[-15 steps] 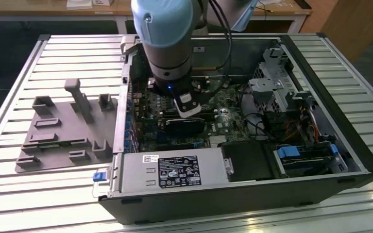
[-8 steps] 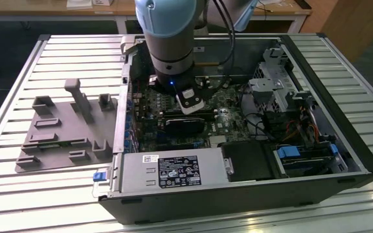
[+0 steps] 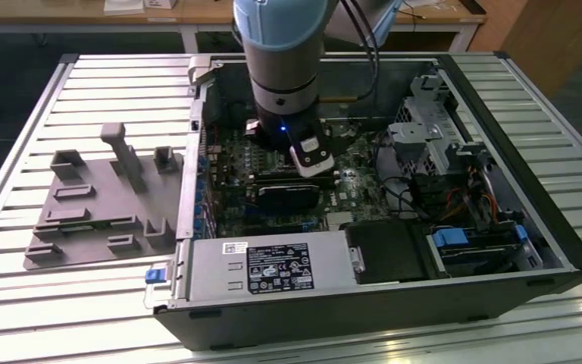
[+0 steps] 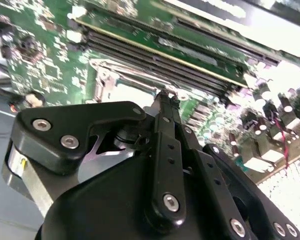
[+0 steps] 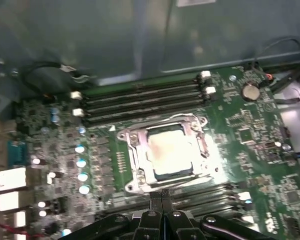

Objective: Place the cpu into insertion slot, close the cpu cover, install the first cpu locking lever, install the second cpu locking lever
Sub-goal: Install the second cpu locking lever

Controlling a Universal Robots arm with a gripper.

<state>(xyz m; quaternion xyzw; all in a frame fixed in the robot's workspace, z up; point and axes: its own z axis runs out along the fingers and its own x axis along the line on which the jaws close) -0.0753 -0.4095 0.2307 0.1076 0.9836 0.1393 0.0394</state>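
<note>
Pale silvery metal marks the cpu (image 5: 167, 152), which lies flat inside the insertion slot (image 5: 165, 176) on the green motherboard (image 5: 249, 150). The cpu cover (image 5: 135, 160), a thin bright steel frame, sits down around the chip, its window leaving the metal top exposed; whether the locking levers are latched I cannot tell. I judge the chip light, rigid and slick on top, with a delicate underside, so it is best handled by its opposite edges and never pressed at the centre. The cover is stiff but thin, and should be pushed at its frame rather than across the window.

My gripper (image 5: 161, 196) hangs just beside the socket's edge, on the side toward a bank of memory slots (image 5: 204, 200); my fingers (image 5: 155, 200) are pressed together with nothing between them. In the second wrist view the same closed fingertips (image 4: 165, 100) point at the socket frame.

A second bank of memory slots (image 5: 145, 100) runs along the far side of the socket. In the exterior view my arm (image 3: 283, 68) reaches down into the open computer case (image 3: 514, 152), beside a grey fixture tray (image 3: 99, 205) on the slatted table (image 3: 28, 136).
</note>
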